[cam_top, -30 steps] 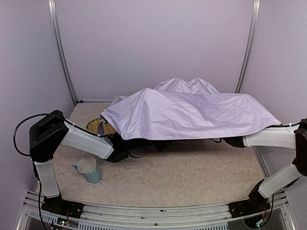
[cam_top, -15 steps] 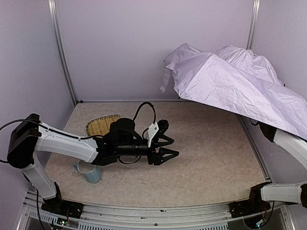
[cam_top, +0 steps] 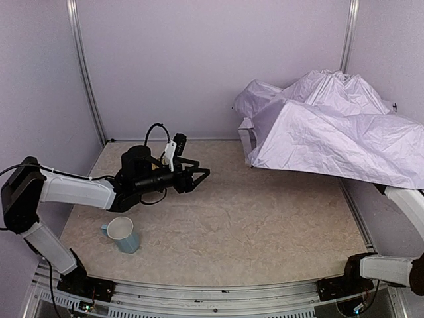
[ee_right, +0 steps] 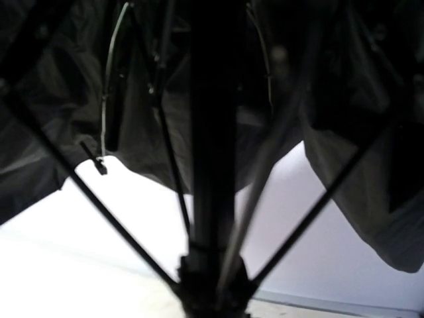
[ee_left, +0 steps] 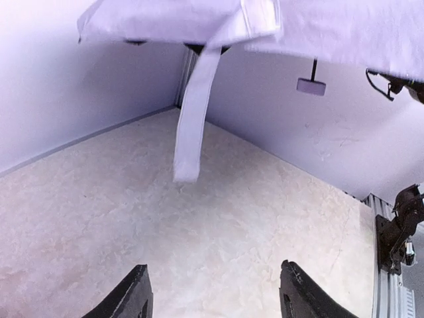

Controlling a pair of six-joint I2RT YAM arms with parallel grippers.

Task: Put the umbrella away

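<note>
The umbrella [cam_top: 331,129] is open, pale lavender outside, and hangs in the air at the back right above the table. Its strap [ee_left: 192,112] dangles from the canopy edge. A small lavender knob [ee_left: 310,85] on a thin black stem hangs below the canopy. In the right wrist view the black shaft [ee_right: 213,165] and ribs rise from my right gripper [ee_right: 212,298], which is shut on the shaft under the black lining. My left gripper [cam_top: 199,173] is open and empty over the left middle of the table, its fingers [ee_left: 136,295] wide apart, well clear of the umbrella.
A light blue cup [cam_top: 122,233] stands near the front left. The beige tabletop [cam_top: 265,218] is enclosed by lavender walls with metal posts [cam_top: 86,73]. The right forearm [cam_top: 405,199] comes in beneath the canopy at the right edge.
The umbrella has swung from over the table's middle up to the back right with the right arm. My left gripper has opened, let go and drawn back to the left.
</note>
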